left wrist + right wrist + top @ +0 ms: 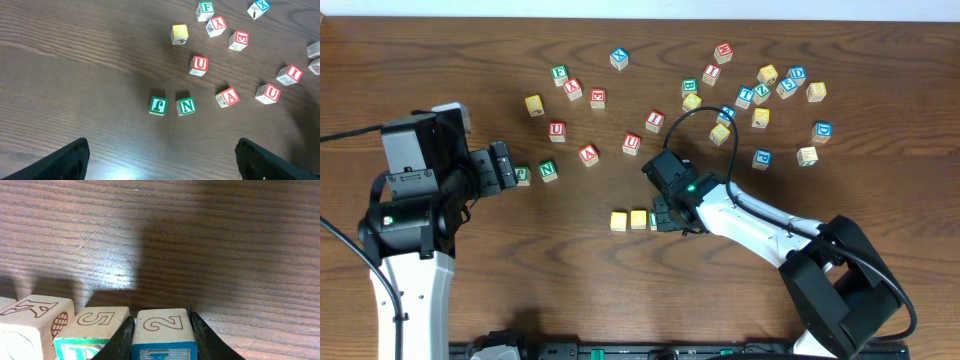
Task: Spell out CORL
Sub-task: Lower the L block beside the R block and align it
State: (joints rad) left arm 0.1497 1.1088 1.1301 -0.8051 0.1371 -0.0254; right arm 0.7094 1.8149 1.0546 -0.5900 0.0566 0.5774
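Observation:
A row of letter blocks lies near the table's front middle: two yellow blocks, then a green-faced block mostly hidden under my right arm. In the right wrist view the green-faced block shows a "5" on its side. My right gripper is opening around a blue-faced block with a "2" on its side, set on the table tight against the green one's right side. My right gripper also shows in the overhead view. My left gripper is open and empty above bare wood.
Several loose blocks are scattered across the back of the table. Two green blocks, J and N, lie just ahead of my left gripper. Red U and A blocks lie beyond them.

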